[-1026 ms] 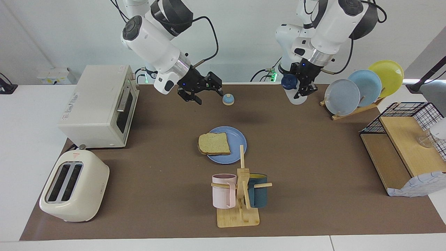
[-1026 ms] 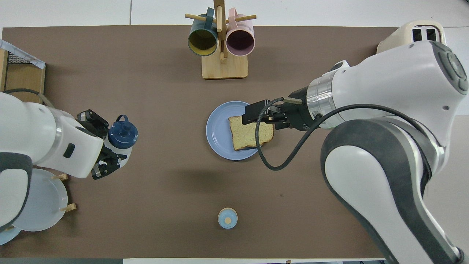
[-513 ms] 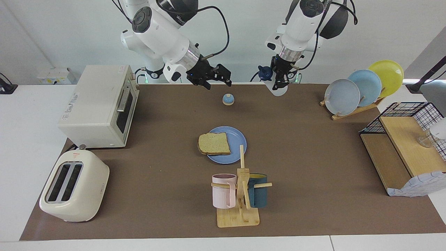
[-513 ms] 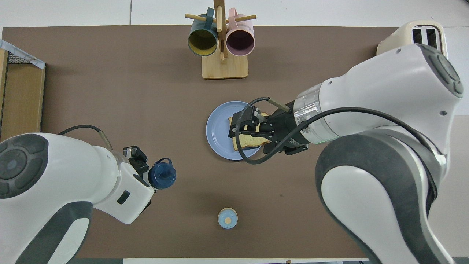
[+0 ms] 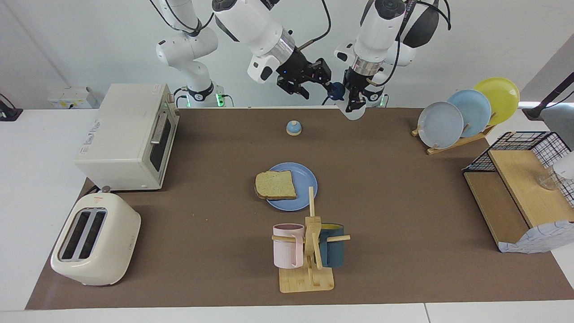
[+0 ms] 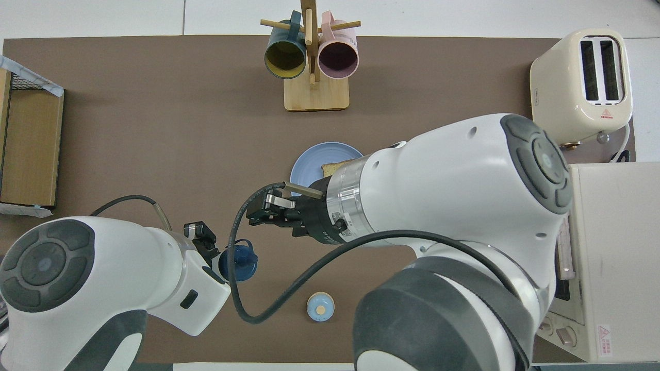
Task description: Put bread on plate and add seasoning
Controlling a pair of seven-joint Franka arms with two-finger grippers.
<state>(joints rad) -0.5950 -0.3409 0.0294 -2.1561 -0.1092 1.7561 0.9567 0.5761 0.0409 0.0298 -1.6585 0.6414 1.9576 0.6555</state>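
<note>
Bread [image 5: 275, 185] flat on the plate [image 5: 306, 178], at the centre of the facing view, overhanging the rim toward the right arm's end. In the overhead view mostly hidden under the right arm, only a sliver of crust [image 6: 337, 166] and part of the plate [image 6: 308, 167] showing.

Seasoning [image 5: 355, 113] up in the air at top centre of the facing view, clamped in the left gripper [image 5: 354, 96], body hanging downward, navy cap turned sideways toward the right gripper. Seen from above as a dark cap [image 6: 238, 262] in the lower middle of the frame, over bare mat. Left claw narrow, closed on the bottle.

Right gripper [image 5: 319, 85] also raised, top centre, just beside the cap; touching or not, cannot tell. Width of that claw: mostly open; moving or not, cannot tell. From above, at mid-frame [image 6: 265, 210], over the mat below the plate.

Bell [image 5: 293, 128] on the mat, upper centre, under the two grippers and nearer to the robots than the plate. Mug rack [image 5: 307, 279] in the lower centre, with a pink and a teal mug. Toaster [image 5: 94, 244] and oven [image 5: 128, 134] at the right arm's end. Plate rack [image 5: 466, 112] and wire shelf [image 5: 515, 188] at the left arm's end.
</note>
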